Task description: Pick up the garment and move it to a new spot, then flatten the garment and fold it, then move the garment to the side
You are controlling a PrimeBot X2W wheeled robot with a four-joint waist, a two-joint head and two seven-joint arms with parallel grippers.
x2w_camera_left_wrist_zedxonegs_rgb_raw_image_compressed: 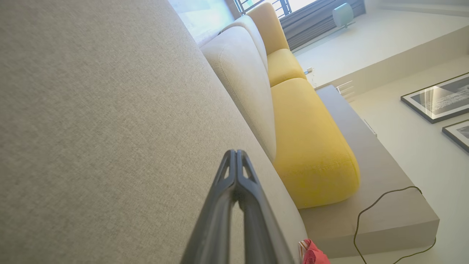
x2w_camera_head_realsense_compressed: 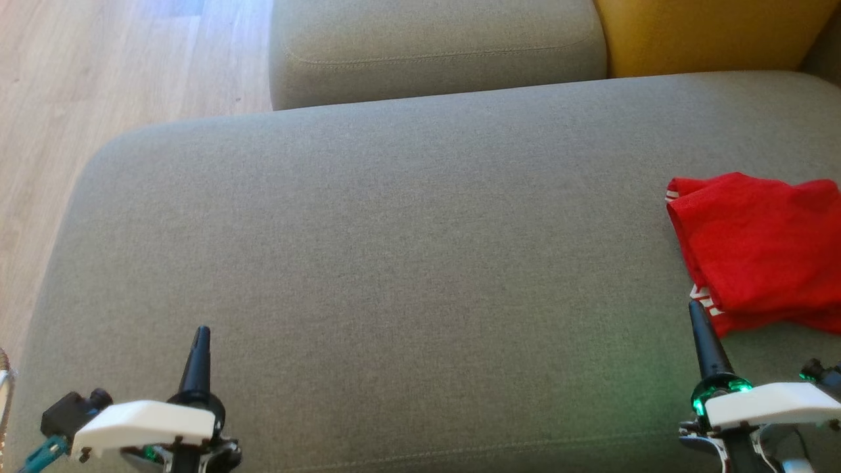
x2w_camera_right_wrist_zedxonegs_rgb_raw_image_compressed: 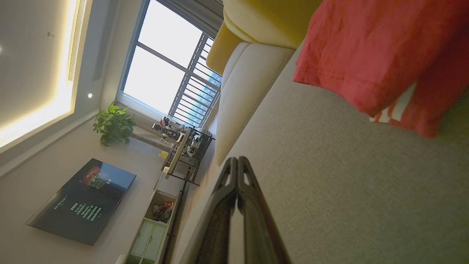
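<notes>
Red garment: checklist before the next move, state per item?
1. Red garment lies on the sofa seat: ok.
2. Whole garment inside the head view: not ok, the right edge of the picture cuts it off.
3. Garment flat: not ok, folded into a compact bundle.
4. Left pincer free to help: ok, shut on nothing, over bare seat.
5. Right pincer ready to grasp: not ok, shut, tip clear of the garment.
6. Right pincer touching the cloth: no.
</notes>
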